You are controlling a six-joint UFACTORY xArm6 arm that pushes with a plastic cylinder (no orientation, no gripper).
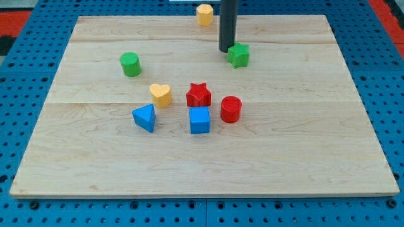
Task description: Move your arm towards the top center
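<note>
My tip (226, 50) stands near the view's top centre, at the end of a dark rod that comes down from the top edge. It is right beside the green star block (238, 55), on its left, touching or nearly touching it. A yellow hexagon block (204, 13) lies at the top edge, up and left of my tip. Below, in the middle of the board, a yellow heart (161, 94), a red star (198, 94), a red cylinder (231, 108), a blue cube (199, 120) and a blue triangular block (145, 117) sit close together.
A green cylinder (130, 64) stands alone at the left. The wooden board (303, 151) rests on a blue perforated base (385, 75) that shows around its edges.
</note>
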